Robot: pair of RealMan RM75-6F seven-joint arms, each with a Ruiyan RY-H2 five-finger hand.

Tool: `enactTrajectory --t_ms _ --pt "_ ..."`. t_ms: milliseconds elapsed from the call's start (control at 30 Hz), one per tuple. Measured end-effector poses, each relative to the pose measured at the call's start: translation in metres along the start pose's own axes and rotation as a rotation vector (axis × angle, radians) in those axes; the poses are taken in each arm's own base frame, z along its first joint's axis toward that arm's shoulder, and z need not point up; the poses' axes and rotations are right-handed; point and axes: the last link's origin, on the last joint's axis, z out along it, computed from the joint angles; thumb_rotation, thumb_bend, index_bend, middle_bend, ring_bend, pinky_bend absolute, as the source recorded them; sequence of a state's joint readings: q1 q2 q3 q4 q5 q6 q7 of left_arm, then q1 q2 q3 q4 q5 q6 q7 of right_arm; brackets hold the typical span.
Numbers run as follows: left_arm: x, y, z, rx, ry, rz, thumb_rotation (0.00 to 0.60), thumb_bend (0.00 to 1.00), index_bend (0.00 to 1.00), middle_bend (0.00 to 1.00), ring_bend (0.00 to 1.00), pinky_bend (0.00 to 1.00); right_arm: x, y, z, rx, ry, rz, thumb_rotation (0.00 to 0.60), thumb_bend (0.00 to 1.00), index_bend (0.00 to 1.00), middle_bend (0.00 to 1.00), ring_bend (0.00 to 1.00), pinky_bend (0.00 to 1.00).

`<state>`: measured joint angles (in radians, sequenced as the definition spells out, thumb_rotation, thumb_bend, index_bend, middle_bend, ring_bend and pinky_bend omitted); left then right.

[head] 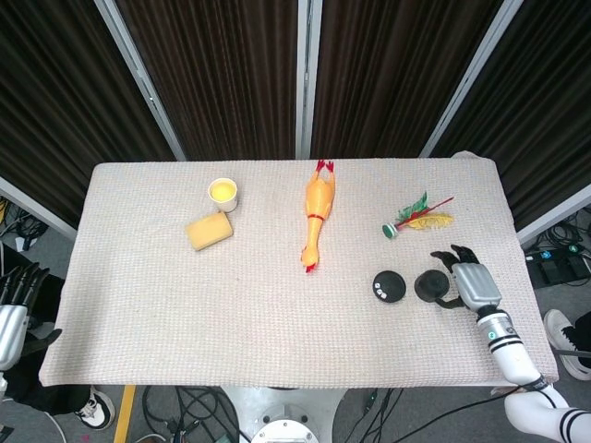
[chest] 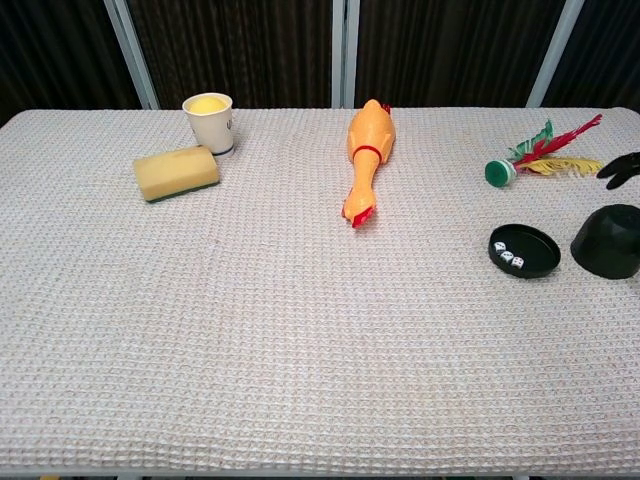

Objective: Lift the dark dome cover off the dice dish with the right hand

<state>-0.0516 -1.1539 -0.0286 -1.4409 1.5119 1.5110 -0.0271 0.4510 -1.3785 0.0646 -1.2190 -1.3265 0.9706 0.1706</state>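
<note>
Dark dome cover (chest: 608,241) stood on the table (chest: 300,330) just right of the open dice dish (chest: 524,250), three dice showing in the dish. Right hand (head: 473,281) sat beside the cover with fingers spread around it; whether they touched it, could not tell. Left hand (head: 13,305) hung off the table's left edge, fingers straight and apart, holding nothing.

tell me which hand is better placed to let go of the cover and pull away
The right hand. It sits at the cover, which stands on the table beside the open dish. The left hand hangs off the table's far left edge, nowhere near.
</note>
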Motion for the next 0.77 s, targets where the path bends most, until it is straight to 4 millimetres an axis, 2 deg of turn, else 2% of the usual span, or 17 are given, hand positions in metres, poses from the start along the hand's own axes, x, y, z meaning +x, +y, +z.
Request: enactTrajectory --t_ms 200,367,567,767 --pt "0.001 0.0 0.0 0.001 0.008 -0.001 0.6 0.11 0.09 0.03 0.0 0.1 0.012 -0.006 -0.004 0.014 0.025 0.019 0.6 0.0 0.0 0.03 0.0 0.0" --pt "0.004 0.001 0.001 0.001 0.015 -0.001 0.6 0.11 0.09 0.03 0.0 0.1 0.034 -0.011 -0.018 0.041 0.101 0.03 0.6 0.0 0.0 0.02 0.0 0.0" --pt "0.002 0.003 0.0 0.005 0.009 -0.01 0.6 0.11 0.09 0.03 0.0 0.1 0.064 0.005 -0.064 0.006 0.211 -0.036 0.6 0.0 0.0 0.02 0.0 0.0" --pt "0.002 0.008 0.005 -0.003 0.009 -0.015 0.6 0.11 0.09 0.03 0.0 0.1 0.062 0.035 -0.124 -0.12 0.289 -0.129 0.6 0.0 0.0 0.02 0.0 0.0"
